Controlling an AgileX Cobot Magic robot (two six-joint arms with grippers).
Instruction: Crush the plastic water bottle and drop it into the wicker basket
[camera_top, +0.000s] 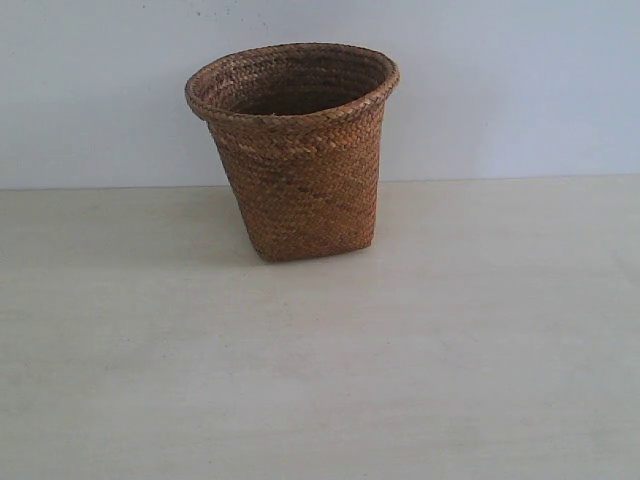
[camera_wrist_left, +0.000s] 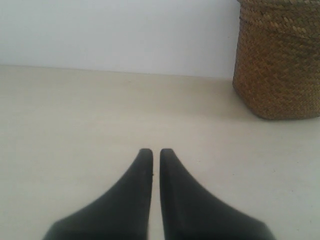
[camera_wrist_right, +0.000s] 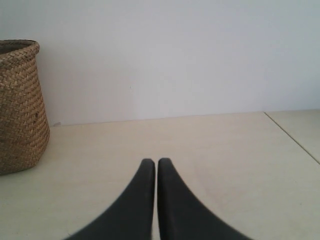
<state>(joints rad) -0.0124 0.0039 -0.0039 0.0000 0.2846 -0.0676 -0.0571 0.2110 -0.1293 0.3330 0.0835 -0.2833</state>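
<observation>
The brown wicker basket (camera_top: 295, 150) stands upright at the back middle of the pale table, its wide braided rim open upward. The plastic water bottle shows in no view; whether it lies inside the basket cannot be told. In the left wrist view my left gripper (camera_wrist_left: 156, 151) is shut with nothing between its black fingers, and the wicker basket (camera_wrist_left: 277, 60) stands some way ahead of it and off to one side. My right gripper (camera_wrist_right: 156, 161) is likewise shut on nothing, with the wicker basket (camera_wrist_right: 20, 107) ahead and off to the side. Neither gripper appears in the exterior view.
A pale wall (camera_top: 520, 80) rises straight behind the basket. The light table (camera_top: 320, 380) runs wide around it. A seam or table edge (camera_wrist_right: 292, 135) crosses the surface in the right wrist view, away from the basket.
</observation>
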